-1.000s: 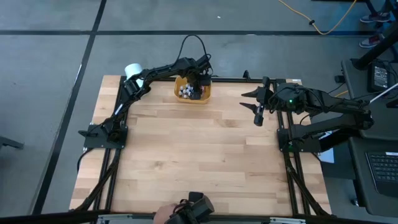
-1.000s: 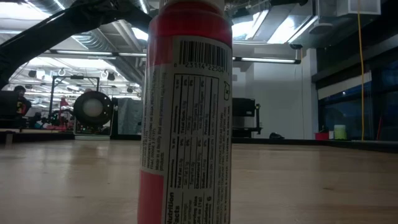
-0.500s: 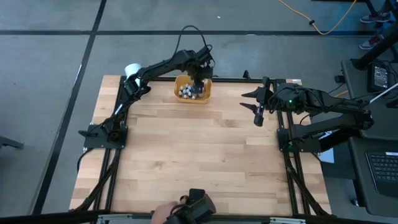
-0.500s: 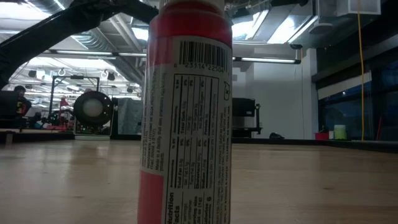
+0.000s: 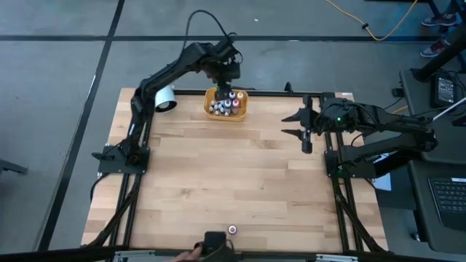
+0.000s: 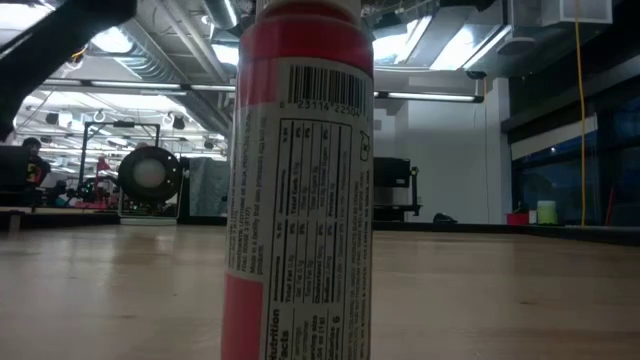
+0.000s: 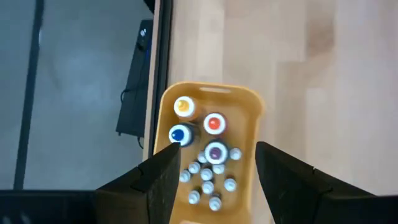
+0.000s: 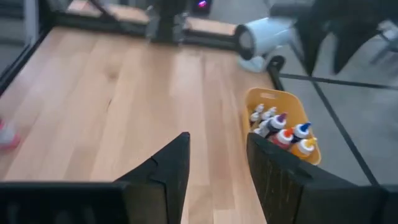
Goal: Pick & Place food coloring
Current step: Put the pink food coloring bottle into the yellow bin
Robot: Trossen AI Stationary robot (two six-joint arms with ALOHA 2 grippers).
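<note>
Above bin [image 5: 226, 104] of food coloring [image 7: 208, 168]: left gripper [image 7: 214, 177], fingers apart, empty

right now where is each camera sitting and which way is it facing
High view: overhead, straight down on the table; both arms show, the left gripper over the yellow bin, the right gripper waiting at the table's right.
Low view: at tabletop height, facing level across; a red labelled bottle fills the middle; a dark arm edge at the top corner.
Left wrist view: looks down past its own open fingers into the bin of food coloring.
Right wrist view: looks across the table past its own fingers at the same bin.
</note>
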